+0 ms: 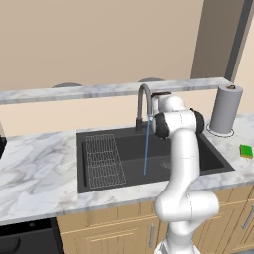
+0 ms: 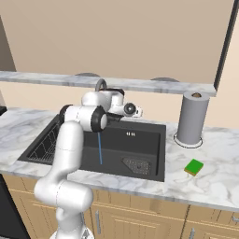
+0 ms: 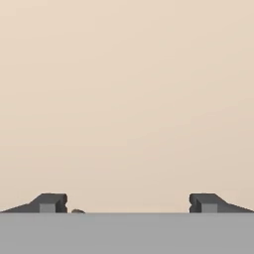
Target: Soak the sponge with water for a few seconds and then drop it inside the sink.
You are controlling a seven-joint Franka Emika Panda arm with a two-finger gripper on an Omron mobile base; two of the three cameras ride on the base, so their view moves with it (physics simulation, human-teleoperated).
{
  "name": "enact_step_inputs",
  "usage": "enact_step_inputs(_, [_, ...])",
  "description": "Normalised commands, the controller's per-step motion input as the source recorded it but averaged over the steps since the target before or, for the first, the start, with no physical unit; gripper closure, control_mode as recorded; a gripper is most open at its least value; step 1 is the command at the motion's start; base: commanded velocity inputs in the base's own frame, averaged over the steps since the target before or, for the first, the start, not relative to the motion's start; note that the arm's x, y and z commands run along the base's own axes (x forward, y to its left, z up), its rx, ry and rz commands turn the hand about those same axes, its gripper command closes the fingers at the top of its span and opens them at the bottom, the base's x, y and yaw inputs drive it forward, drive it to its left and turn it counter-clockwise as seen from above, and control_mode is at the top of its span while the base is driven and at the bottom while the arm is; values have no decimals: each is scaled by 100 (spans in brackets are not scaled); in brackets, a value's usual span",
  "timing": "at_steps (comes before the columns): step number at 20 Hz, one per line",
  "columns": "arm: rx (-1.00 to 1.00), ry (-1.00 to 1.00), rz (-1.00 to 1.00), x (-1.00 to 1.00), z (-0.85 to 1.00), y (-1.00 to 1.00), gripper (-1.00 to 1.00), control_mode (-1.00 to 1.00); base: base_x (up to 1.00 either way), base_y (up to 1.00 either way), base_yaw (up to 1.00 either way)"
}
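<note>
One sponge (image 2: 193, 167), green, lies flat on the marble counter (image 2: 214, 177) right of the sink (image 2: 149, 140), in front of the grey paper towel roll (image 2: 190, 117) and apart from it. In the right base view its long axis runs diagonally, one corner toward the counter's front edge, yellowish side face toward the camera. In the left base view the sponge (image 1: 246, 151) sits near the frame's right edge, just beside the basin's right rim. Nothing touches it.

Water (image 1: 146, 146) falls as a thin blue vertical stream from the gooseneck faucet (image 1: 143, 101) into the dark basin, landing right of the wire rack (image 1: 103, 161). Mesh drain (image 2: 137, 165) sits in the basin's near right corner in the right base view.

Gripper (image 3: 128, 203) has fingers spread wide, nothing between them, facing a plain beige wall (image 3: 127, 99). Arm is raised over the sink by the faucet, well apart from the sponge.
</note>
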Motion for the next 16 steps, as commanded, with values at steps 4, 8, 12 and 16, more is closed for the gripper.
enact_step_inputs(4, [4, 0, -1, -46, 18, -26, -100, -100, 0, 0, 0])
enact_step_inputs(8, [5, 0, -1, -45, 8, -25, -100, -100, 0, 0, 0])
enact_step_inputs(12, [3, 0, -1, -46, 6, -29, -100, -100, 0, 0, 0])
enact_step_inputs(16, [2, 0, 0, -43, 9, -31, -100, -100, 0, 0, 0])
